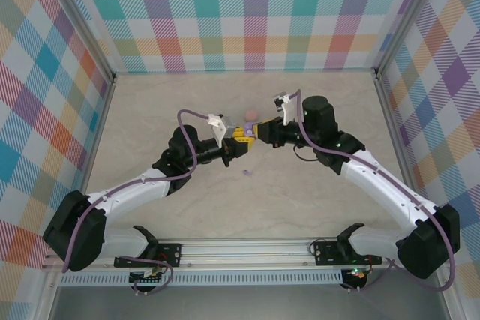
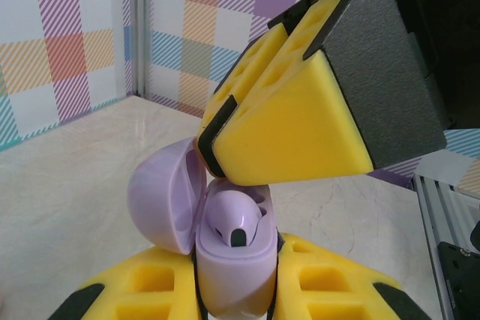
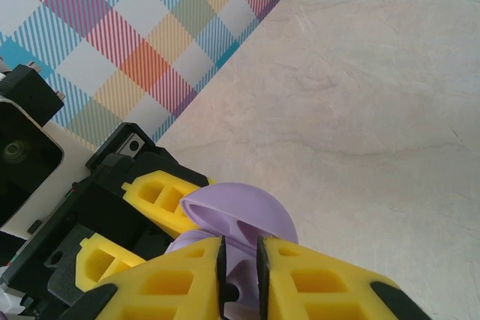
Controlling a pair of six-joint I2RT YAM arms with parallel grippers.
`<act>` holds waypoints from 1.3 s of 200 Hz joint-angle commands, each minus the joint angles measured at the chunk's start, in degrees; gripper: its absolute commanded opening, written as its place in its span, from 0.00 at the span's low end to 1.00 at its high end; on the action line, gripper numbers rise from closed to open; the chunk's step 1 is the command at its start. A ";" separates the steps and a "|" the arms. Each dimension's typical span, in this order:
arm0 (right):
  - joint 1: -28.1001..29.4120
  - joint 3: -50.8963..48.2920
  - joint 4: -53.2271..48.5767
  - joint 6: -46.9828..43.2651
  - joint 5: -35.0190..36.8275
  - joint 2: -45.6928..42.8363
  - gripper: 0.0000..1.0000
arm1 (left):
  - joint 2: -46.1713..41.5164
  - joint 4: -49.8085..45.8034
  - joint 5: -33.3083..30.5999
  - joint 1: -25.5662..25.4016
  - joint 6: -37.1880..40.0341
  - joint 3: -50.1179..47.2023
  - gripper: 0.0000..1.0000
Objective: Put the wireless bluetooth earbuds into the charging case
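Gripping open case [image 2: 231, 264], left claw [image 2: 234, 294], purple earbud [image 2: 237, 222] inside, right claw [image 3: 240, 269] above

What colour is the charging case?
Pale lilac charging case, clearest in the left wrist view.

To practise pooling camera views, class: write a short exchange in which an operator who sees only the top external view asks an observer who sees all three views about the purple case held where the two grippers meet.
Operator: From above, the fingers cover most of the charging case. Is it open?
Observer: Yes. In the left wrist view the lid is swung back to one side, so the mouth is exposed.
Operator: Is anything in it yet?
Observer: One purple earbud sits in the case body, a dark spot on it facing the left wrist camera.
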 commanded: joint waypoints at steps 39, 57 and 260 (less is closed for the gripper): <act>0.34 -0.89 -0.54 -1.00 7.91 -4.21 0.26 | -1.98 -2.10 -3.98 -0.68 0.44 1.58 0.18; 0.34 -1.44 -2.16 -1.24 12.60 -5.51 0.28 | -2.95 -3.42 -4.80 -0.25 0.34 1.08 0.18; 1.39 -2.30 -12.61 -3.58 4.05 19.98 0.47 | -19.12 -22.85 -5.71 2.23 2.82 3.38 0.20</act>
